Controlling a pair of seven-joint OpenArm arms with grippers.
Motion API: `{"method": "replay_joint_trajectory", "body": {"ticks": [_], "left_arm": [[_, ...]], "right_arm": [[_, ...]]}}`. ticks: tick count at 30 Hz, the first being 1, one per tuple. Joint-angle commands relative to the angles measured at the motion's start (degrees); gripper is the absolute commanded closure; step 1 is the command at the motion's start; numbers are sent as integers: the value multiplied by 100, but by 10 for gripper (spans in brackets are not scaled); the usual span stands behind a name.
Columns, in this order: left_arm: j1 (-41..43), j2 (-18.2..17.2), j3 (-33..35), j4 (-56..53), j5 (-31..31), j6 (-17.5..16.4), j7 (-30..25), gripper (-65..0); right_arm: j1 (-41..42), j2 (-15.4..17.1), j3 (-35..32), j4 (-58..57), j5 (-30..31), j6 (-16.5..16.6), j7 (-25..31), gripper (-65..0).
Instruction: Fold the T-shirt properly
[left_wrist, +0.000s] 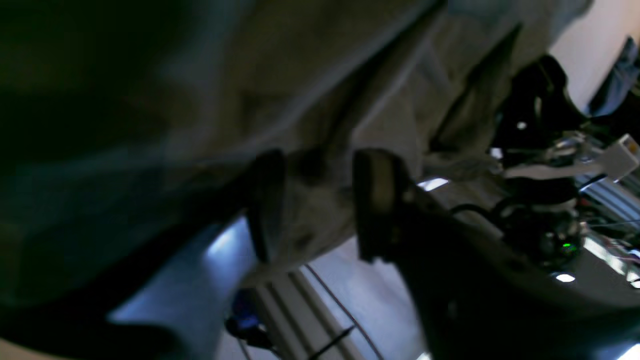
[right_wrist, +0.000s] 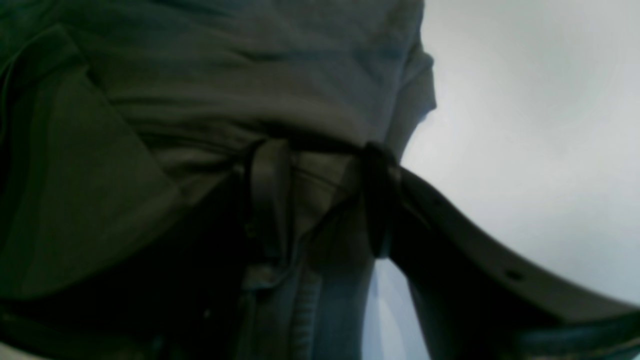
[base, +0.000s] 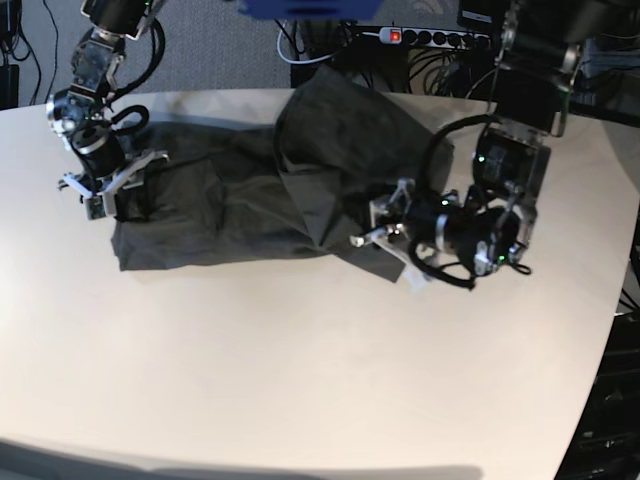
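Observation:
The dark grey T-shirt (base: 250, 190) lies crumpled across the back half of the table, with one part folded over towards the right. My left gripper (base: 378, 215) lies low at the shirt's right edge. In the left wrist view its jaws (left_wrist: 320, 200) stand apart, with loose fabric (left_wrist: 310, 115) lying between them. At the shirt's left end, my right gripper (base: 105, 185) points down onto the cloth. The right wrist view shows this gripper (right_wrist: 322, 195) open too, with a fold of the shirt (right_wrist: 225, 75) between the fingers.
The pale table (base: 300, 350) reaches to the front and right edges of the base view. Behind it run a power strip (base: 430, 38) and a tangle of cables. The left arm's body (base: 500, 200) rests low over the table's right side.

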Motion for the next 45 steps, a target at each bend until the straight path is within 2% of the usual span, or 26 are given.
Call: {"method": "replay_joint_trajectory", "body": {"ticks": [1,13,18,19,23,27,30,32,39,45], "left_arm": [[-140,-23,-20,209,-138,-9,17,-275],[-43,-146,-11,587,-103,8,17,-279],[115,-5,-20,1061,539,8,17,-279],[142,74,-20,1140,671,52,17,-279],[177,355,-20,1193,882,597,17,-279],[291,557,-20,1158,961,852,17,-279],[396,619,-29,1149,961,1221,17,-279],[405,619,-29,1140,961,1353,17,-279],[484,566,-46,1140,1014,1406,17,-279],[484,566,-2,1378,1779,1424,17,-279]], "right_arm": [[1,59,18,15,-133,-25,-154,-239],[-43,68,36,15,-133,-25,-154,-239],[-52,68,45,15,-142,-25,-154,-239],[-52,68,45,15,-142,-25,-154,-239],[-52,77,36,15,-142,-25,-154,-239],[-52,77,36,15,-151,-25,-154,-239],[-61,77,45,15,-151,-25,-162,-239],[-70,86,45,15,-151,-25,-162,-239],[-70,-37,53,15,-608,-25,-145,-239],[-70,-37,62,15,-608,-25,-145,-239]]}}
